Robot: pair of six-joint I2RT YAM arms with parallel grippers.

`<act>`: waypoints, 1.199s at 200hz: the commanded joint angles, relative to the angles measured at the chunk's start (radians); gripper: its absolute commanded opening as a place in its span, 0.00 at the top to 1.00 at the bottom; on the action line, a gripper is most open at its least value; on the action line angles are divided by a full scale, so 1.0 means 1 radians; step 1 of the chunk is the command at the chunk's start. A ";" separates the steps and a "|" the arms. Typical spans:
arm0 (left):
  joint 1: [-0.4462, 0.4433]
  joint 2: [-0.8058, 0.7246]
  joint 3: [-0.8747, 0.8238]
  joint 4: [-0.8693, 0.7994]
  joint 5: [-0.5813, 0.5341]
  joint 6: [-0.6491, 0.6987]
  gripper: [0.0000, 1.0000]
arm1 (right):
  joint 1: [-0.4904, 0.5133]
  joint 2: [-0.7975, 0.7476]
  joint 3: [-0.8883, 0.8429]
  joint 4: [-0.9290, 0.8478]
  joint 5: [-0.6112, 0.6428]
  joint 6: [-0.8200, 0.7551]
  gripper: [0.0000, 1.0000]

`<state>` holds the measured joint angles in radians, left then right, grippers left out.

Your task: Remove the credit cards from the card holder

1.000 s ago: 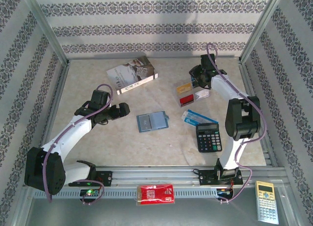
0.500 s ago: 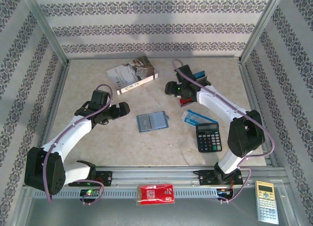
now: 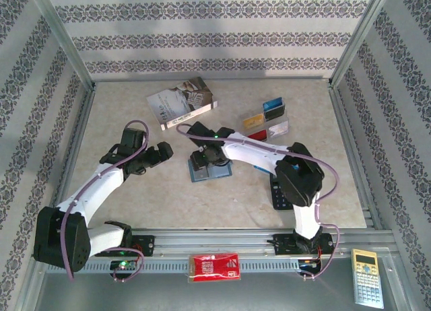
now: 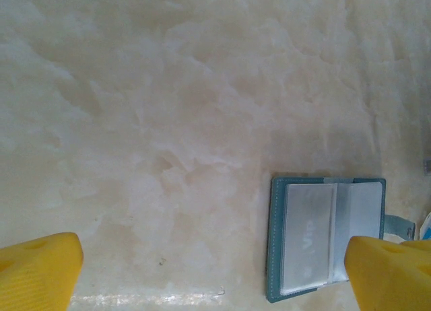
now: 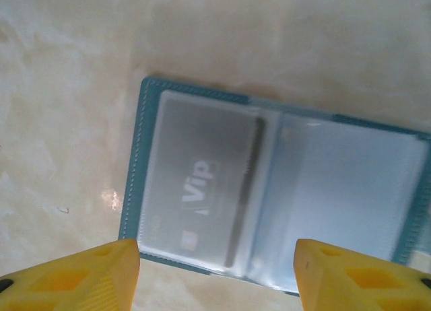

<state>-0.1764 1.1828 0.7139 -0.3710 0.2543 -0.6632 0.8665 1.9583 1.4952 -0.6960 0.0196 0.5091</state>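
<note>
The card holder (image 3: 210, 174) lies open and flat in the middle of the table, blue-grey with clear pockets. In the right wrist view the card holder (image 5: 350, 190) shows a grey "Vip" credit card (image 5: 195, 183) in its left pocket. My right gripper (image 3: 205, 157) hovers just above the holder, open, and the right gripper (image 5: 219, 277) has nothing between its yellow fingers. My left gripper (image 3: 161, 153) stands wide open to the holder's left. From the left gripper (image 4: 214, 274) the card holder (image 4: 323, 237) is seen beside one fingertip (image 4: 390, 274).
Several loose cards (image 3: 266, 120) lie at the back right. A grey-white book (image 3: 180, 102) sits at the back. The black calculator (image 3: 277, 190) is mostly hidden under my right arm. A red packet (image 3: 214, 266) and a second calculator (image 3: 367, 277) rest off the table's near edge.
My right arm has swung from the loose cards at the back right to above the card holder, leaving a blue card there. The left arm has barely moved.
</note>
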 commanded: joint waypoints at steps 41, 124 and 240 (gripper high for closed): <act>0.019 -0.016 -0.018 0.032 0.015 -0.010 0.00 | 0.021 0.126 0.058 -0.060 -0.038 -0.023 0.37; 0.019 0.028 -0.016 0.055 0.045 -0.015 0.00 | 0.011 0.220 0.024 -0.062 0.000 0.002 0.39; 0.019 0.061 -0.010 0.078 0.098 -0.012 0.00 | -0.044 0.162 -0.096 0.052 -0.049 0.076 0.57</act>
<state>-0.1680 1.2213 0.7105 -0.3389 0.3138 -0.6643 0.8474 2.0777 1.4769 -0.6697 -0.0185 0.5476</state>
